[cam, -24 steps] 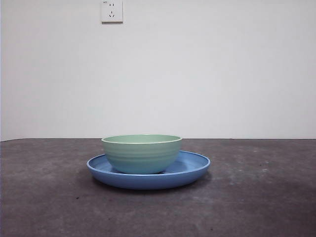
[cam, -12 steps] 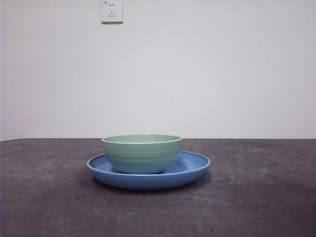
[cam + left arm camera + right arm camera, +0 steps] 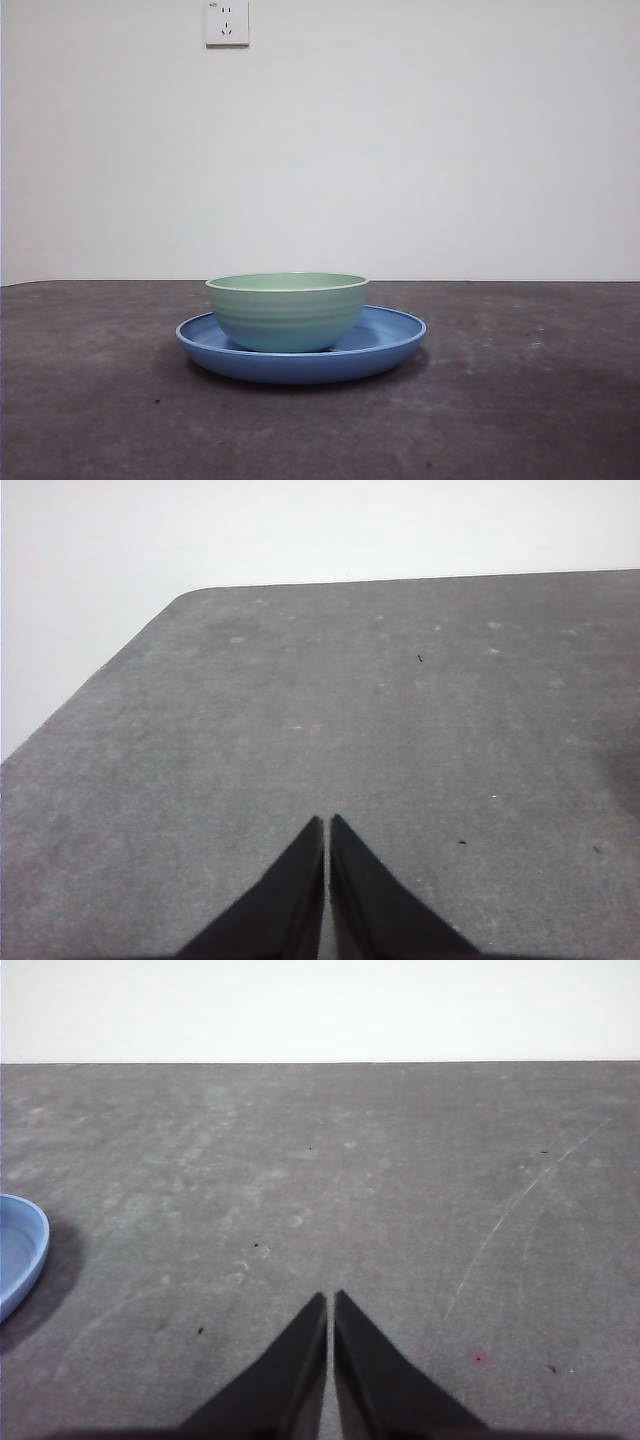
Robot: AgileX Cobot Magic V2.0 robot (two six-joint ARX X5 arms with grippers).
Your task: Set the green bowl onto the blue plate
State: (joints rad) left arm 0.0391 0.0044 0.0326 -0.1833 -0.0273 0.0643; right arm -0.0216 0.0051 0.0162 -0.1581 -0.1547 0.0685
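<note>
Bowl and plate sit stacked: the green bowl (image 3: 287,311) rests upright inside the blue plate (image 3: 395,338) on the grey table (image 3: 520,400). Away from the plate, left gripper (image 3: 327,820) and right gripper (image 3: 330,1297) hang pinched together, empty.

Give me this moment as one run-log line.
green bowl: upright on blue plate | left gripper: shut, empty, over bare table | right gripper: shut, empty, beside plate

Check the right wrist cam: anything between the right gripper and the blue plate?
Nothing. In the right wrist view only bare grey table separates the right gripper, jaws shut, from the blue plate at the frame edge. The green bowl sits on that plate.
</note>
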